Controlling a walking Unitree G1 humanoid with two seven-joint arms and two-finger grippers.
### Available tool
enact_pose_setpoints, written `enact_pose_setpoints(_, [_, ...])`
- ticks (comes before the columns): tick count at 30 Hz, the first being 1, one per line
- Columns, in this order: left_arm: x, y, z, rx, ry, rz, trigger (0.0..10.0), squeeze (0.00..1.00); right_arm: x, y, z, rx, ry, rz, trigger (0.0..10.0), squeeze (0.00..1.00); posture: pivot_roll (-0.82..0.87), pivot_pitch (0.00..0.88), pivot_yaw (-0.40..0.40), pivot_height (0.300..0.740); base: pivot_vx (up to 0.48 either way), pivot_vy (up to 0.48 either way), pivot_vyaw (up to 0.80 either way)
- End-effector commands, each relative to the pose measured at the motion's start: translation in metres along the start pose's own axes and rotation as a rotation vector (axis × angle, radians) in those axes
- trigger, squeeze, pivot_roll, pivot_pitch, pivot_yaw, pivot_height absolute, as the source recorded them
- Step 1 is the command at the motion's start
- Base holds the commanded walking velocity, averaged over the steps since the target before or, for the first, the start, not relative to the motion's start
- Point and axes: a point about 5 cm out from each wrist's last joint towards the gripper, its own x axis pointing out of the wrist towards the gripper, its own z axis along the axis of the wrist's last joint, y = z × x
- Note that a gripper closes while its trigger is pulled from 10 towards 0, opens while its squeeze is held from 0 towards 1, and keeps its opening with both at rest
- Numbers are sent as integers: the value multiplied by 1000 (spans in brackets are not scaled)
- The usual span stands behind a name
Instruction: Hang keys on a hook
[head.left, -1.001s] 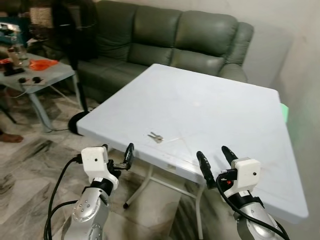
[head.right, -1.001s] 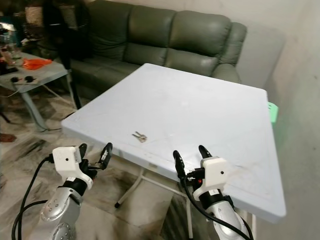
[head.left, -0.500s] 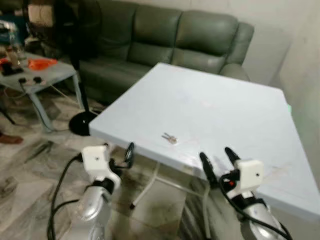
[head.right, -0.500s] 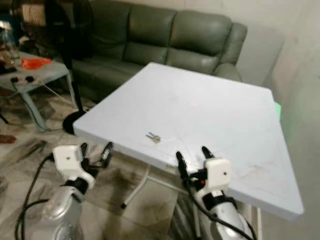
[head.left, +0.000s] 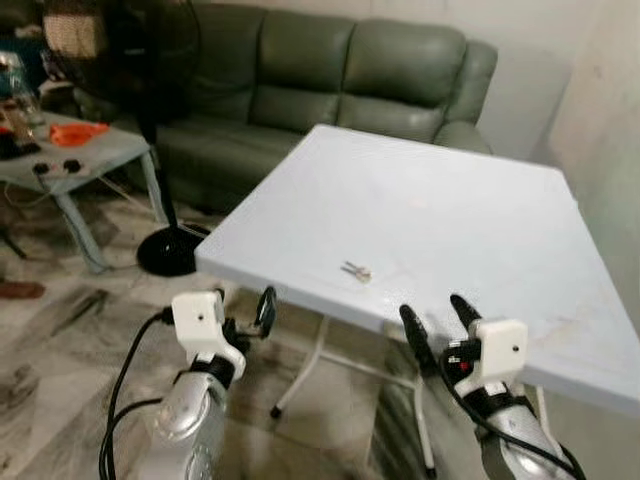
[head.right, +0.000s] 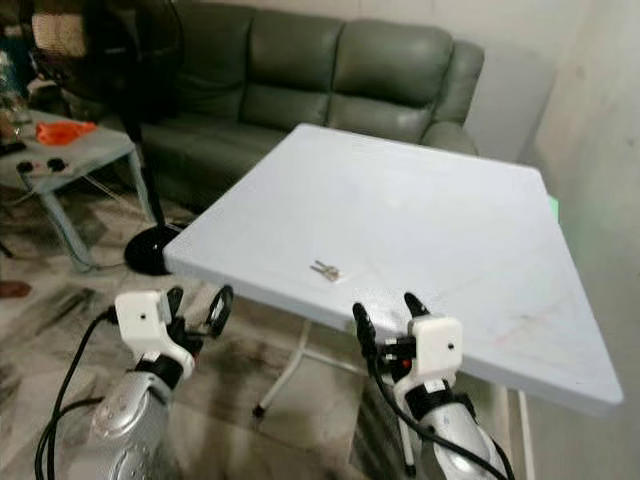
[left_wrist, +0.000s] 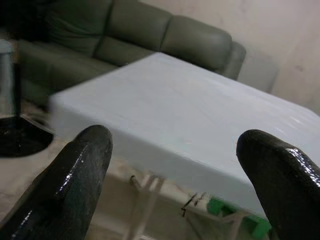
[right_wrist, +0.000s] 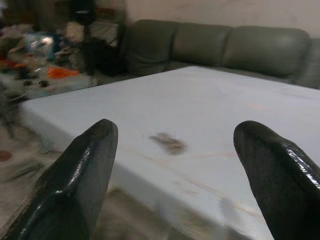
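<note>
- So, in the left eye view, the small silver metal keys (head.left: 355, 270) lie flat on the big white square tabletop (head.left: 470, 210), close to its near edge. The left tool (head.left: 247, 312) is off the tabletop's near corner, over the floor. Its two black fingers are spread apart and hold nothing. If it reaches from there, it could bump the edge.
- In the right eye view, the right tool (head.right: 385, 318) hangs by the near edge, just past the keys. It is wide open and empty too. No hook can be seen, so the robot may not know where to go after.
- In the left wrist view, the tabletop looks blurry. The keys cannot be made out.
- In the right wrist view, the keys (right_wrist: 170, 142) are a small blurry smudge between the two black fingers (right_wrist: 75, 175). They are thin and flat, so the fingers could slide over them or push them off.
</note>
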Motion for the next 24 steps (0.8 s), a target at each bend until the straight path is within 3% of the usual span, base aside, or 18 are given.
enact_pose_setpoints(1, [0,4,1,2,0,15,10000,0,3,2,4,9,-15,8,10000,0,29,10,-63,740,0,446,0])
enact_pose_setpoints(18, [0,3,1,-2,-1,15,10000,0,3,2,4,8,-15,9,10000,0,29,10,-66,740,0,444,0])
enact_pose_setpoints(24, [0,1,-4,1,26,25,10000,0,3,2,3,10,-13,7,10000,0,29,6,-66,740,0,0,0])
